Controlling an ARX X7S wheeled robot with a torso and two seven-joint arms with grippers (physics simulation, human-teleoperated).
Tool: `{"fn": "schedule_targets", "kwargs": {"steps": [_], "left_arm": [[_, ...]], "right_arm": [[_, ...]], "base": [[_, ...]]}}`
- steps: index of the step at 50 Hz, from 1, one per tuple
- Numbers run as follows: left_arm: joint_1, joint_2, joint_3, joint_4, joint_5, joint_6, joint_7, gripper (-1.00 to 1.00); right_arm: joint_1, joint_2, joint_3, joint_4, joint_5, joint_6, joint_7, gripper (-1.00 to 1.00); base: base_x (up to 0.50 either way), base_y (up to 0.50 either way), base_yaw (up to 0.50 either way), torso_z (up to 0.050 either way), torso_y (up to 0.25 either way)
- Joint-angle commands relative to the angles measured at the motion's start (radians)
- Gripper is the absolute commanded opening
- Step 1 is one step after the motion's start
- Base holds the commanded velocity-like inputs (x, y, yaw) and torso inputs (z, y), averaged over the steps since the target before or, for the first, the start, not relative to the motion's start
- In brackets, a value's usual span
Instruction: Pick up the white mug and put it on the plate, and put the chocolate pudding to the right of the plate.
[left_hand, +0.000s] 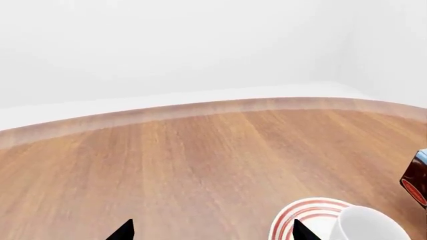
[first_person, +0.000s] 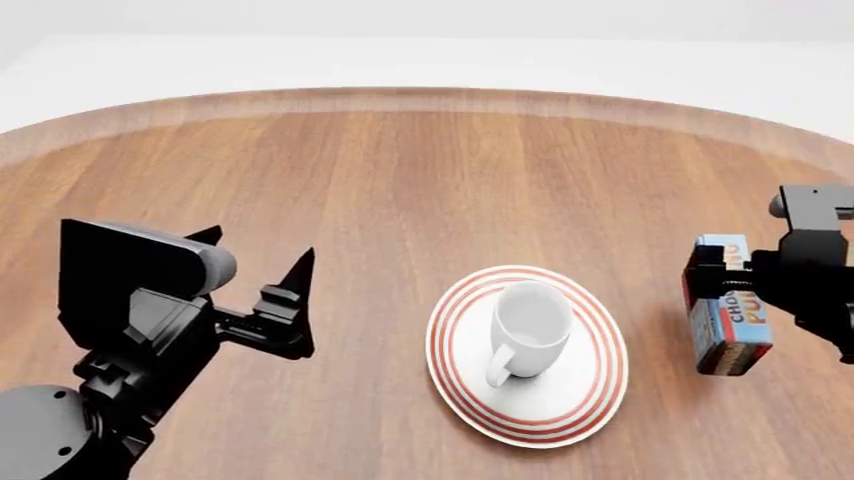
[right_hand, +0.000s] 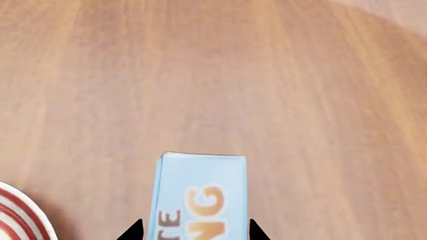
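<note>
1. Left arm (first_person: 127, 300): matte black, boxy link housings, rounded grey joint cap on top.
2. Left gripper (first_person: 260, 265): black, pointed triangular fingertips.
3. Right arm (first_person: 814, 270): black, blocky, stepped brackets.
4. Right gripper (right_hand: 193, 231): black pointed tips.

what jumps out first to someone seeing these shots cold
The white mug standing upright on the red-ringed plate, near the middle of the wooden table, catches the eye first. To the plate's right, the right gripper sits around the chocolate pudding. The left gripper hangs open and empty at the left.
</note>
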Motion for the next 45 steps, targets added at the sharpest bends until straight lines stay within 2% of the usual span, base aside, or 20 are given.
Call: {"fn": "schedule_targets", "kwargs": {"steps": [1,14,25,37,45], "left_arm": [[0.005,0.026,-0.022,-0.003,0.018,0.007,0.027,1.0],[0.01,0.027,-0.024,-0.004,0.016,0.009,0.029,1.0],[0.019,0.028,-0.025,-0.008,0.021,0.019,0.033,1.0],[0.021,0.029,-0.028,-0.007,0.021,0.021,0.035,1.0],[0.019,0.015,-0.035,0.005,0.013,0.022,0.033,1.0]], "right_arm": [[-0.015,-0.034,0.033,0.057,-0.039,-0.042,-0.045,1.0],[-0.013,-0.063,0.03,0.125,-0.056,-0.079,-0.063,1.0],[-0.021,-0.04,0.034,0.071,-0.051,-0.054,-0.049,1.0],[0.019,0.108,0.055,-0.306,0.013,0.169,0.091,1.0],[0.086,0.166,0.045,-0.459,0.015,0.262,0.129,1.0]], "base": [[0.0,0.0,0.0,0.0,0.0],[0.0,0.0,0.0,0.0,0.0],[0.0,0.0,0.0,0.0,0.0],[0.0,0.0,0.0,0.0,0.0],[0.0,0.0,0.0,0.0,0.0]]}}
